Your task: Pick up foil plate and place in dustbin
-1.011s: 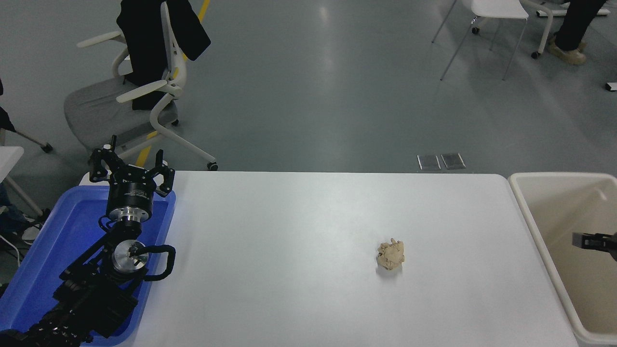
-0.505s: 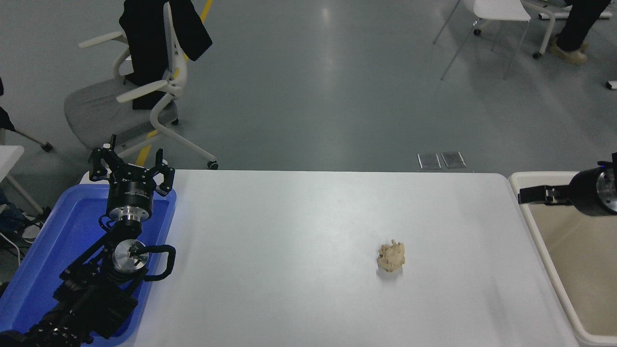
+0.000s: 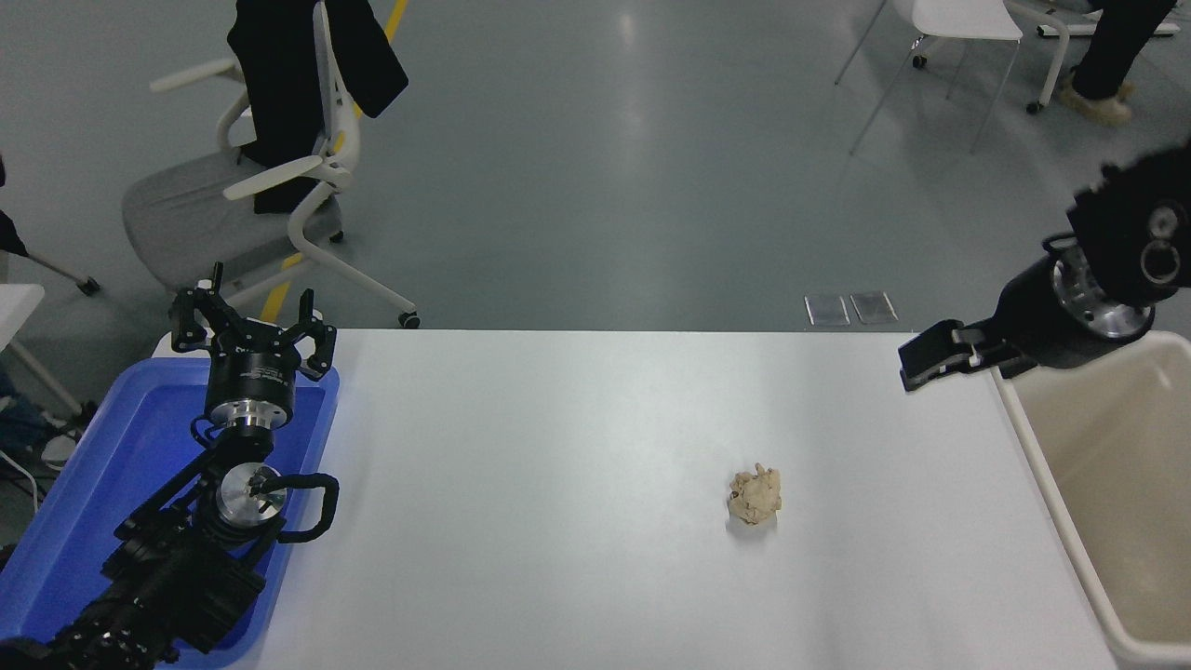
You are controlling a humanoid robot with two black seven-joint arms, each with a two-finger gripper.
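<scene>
right black end effector (image 3: pixel 930 358) above white bench's (image 3: pixel 595 558) far right corner, beside cream plastic dustbin (image 3: pixel 1042 465) — fingers together, empty (left end effector (image 3: pixel 253 328) parked, fingers apart).

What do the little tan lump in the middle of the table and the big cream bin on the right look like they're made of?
The small tan crumpled lump looks like wadded paper: matte, with irregular creases and no shine. The large cream rectangular bin looks like moulded plastic: smooth plain walls, a thick rounded rim and a soft, even sheen. Neither can be confirmed by sight alone.
</scene>
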